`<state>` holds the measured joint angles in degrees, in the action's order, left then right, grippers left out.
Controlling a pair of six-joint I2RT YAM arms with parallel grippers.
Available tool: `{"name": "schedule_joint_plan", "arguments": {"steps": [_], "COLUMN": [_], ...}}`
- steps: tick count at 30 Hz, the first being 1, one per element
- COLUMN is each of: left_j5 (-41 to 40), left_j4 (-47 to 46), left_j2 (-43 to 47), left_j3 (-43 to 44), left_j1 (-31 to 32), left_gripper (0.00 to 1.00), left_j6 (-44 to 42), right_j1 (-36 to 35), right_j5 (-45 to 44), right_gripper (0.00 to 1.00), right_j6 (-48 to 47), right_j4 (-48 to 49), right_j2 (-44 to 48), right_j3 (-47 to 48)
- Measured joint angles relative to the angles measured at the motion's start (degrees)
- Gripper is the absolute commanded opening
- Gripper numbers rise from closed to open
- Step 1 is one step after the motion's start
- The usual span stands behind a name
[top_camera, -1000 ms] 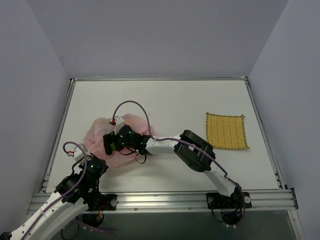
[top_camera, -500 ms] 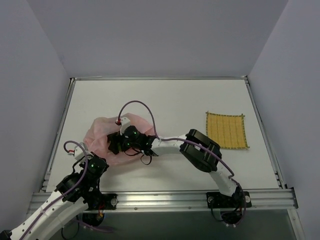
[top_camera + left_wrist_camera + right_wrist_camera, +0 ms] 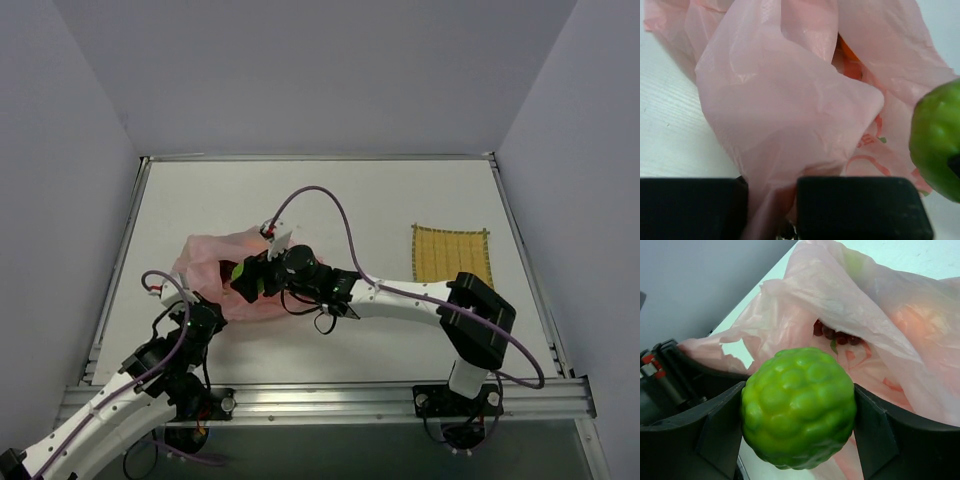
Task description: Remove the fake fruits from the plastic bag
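White table [image 3: 400,200], grey walls [image 3: 320,70], right pincer [image 3: 799,432] gripping lime-green fruit [image 3: 799,410], left pincer [image 3: 771,207] pinching pink plastic bag [image 3: 780,115]

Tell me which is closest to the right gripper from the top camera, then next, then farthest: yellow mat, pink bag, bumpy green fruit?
1. bumpy green fruit: held in the right gripper.
2. pink bag: just beneath it, spreading left.
3. yellow mat: far off on the right side.
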<state>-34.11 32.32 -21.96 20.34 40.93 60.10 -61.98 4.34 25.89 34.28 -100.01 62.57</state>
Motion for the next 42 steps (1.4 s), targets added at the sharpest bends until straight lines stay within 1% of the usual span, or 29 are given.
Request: {"name": "schedule_joint_plan", "arguments": {"steps": [5, 9, 10, 13, 15, 18, 21, 23, 25, 27, 30, 34, 38, 41, 42], "left_j5": [1.49, 2.93, 3.43, 4.94, 6.08, 7.76, 9.18, 9.97, 10.62, 11.02, 11.50, 11.98, 12.85, 13.38, 13.46], "left_j4": [-6.47, -13.11, -15.28, -20.04, -22.77, -26.21, -29.29, -30.47, -31.17, -31.89, -32.04, -32.09, -32.39, -32.59, -32.63], "left_j2": [-1.27, -3.30, -4.72, -8.87, -11.15, -13.16, -12.76, -11.58, -9.79, -7.98, -5.22, -3.80, -3.87, -4.87, -5.25], "left_j3": [-0.02, -0.11, -0.11, -0.11, -0.11, -0.17, -0.39, -0.52, -0.72, -1.31, -2.54, -2.62, -3.15, -3.23, -3.23], "left_j1": [0.00, 0.00, 0.00, 0.00, 0.02, 0.22, 0.26, 0.26, 0.26, 0.26, 0.26, 0.26, 0.26, 0.26, 0.26], "left_gripper": [0.03, 0.02, 0.02, 0.02, 0.02, 0.02, 0.02, 0.02, 0.02, 0.02, 0.02, 0.02, 0.02, 0.02, 0.02], "left_j6": [-3.06, -5.11, -5.68, -7.58, -9.05, -11.32, -13.46, -14.95, -16.52, -18.05, -19.89, -21.16, -21.16, -21.16, -21.18], "right_j1": [0.26, 4.33, 7.23, 15.13, 20.28, 28.37, 37.97, 44.74, 49.70, 53.13, 55.43, 56.41, 56.72, 57.20, 57.46], "right_j5": [-2.69, -4.83, -5.60, -9.51, -13.46, -18.23, -21.31, -22.80, -23.26, -23.89, -24.00, -23.91, -23.61, -23.34, -23.12], "right_gripper": [0.49, 0.49, 0.49, 0.49, 0.49, 0.49, 0.49, 0.49, 0.50, 0.50, 0.51, 0.52, 0.57, 0.67, 0.77], "right_j6": [-0.59, -0.61, -0.59, -0.57, -0.31, 1.07, 2.64, 3.63, 4.37, 4.74, 4.74, 4.76, 5.46, 5.88, 6.01], "right_j4": [-2.19, -4.17, -4.72, -6.54, -8.37, -11.41, -14.51, -16.57, -17.70, -17.77, -17.53, -17.38, -17.22, -16.15, -15.76], "right_j2": [11.30, 23.76, 27.80, 35.21, 38.27, 40.87, 40.11, 37.22, 33.11, 28.50, 22.03, 15.37, 13.11, 12.37, 11.96], "right_j3": [-5.42, -8.55, -8.83, -9.62, -10.64, -14.84, -19.98, -22.62, -23.56, -23.56, -23.47, -22.95, -22.73, -22.71, -22.67]}}
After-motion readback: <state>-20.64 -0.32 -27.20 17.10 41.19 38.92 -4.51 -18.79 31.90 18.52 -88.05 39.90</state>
